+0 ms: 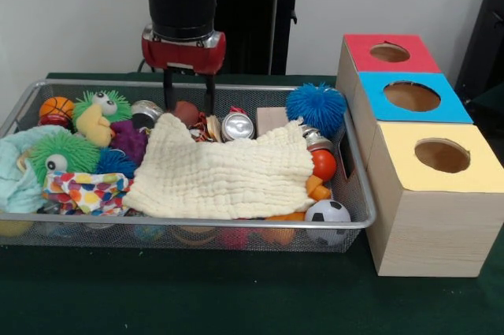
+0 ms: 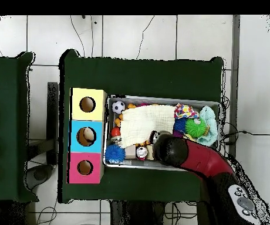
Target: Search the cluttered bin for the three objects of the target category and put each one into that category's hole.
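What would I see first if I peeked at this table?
Probably the big cream cloth spread over the middle of the wire bin, with toys poking out all around it. Next, the red and black arm comes down at the bin's far side, its open pincer over the clutter. Beside the bin stand three wooden boxes, the farthest with the red top and the hole.

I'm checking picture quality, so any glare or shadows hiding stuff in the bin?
Front view: even light, a small glint on the can, the bin contents readable. Overhead view: the arm covers part of the bin; no strong glare.
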`<state>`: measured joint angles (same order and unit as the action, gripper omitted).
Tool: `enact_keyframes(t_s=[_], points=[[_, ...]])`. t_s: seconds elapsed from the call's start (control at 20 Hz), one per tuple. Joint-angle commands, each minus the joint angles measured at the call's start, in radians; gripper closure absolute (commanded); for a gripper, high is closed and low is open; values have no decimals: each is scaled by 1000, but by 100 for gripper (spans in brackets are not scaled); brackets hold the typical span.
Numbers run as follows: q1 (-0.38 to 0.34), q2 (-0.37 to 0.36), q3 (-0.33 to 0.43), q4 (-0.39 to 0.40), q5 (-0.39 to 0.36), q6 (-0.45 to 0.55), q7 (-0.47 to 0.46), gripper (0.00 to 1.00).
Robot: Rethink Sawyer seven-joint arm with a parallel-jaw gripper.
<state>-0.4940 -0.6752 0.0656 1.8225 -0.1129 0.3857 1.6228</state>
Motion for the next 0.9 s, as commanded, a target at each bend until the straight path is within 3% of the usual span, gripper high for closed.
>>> enact_keyframes(t_s=[0.05,0.3,0.5,0.9], points=[[-54,-35,164,-18,-121,136,-198,0],[-85,-59,201,14,-196,133,-214,0],[-122,-76,234,19,-248,187,-258,0],[-173,23,285,-100,-366,284,-327,0]])
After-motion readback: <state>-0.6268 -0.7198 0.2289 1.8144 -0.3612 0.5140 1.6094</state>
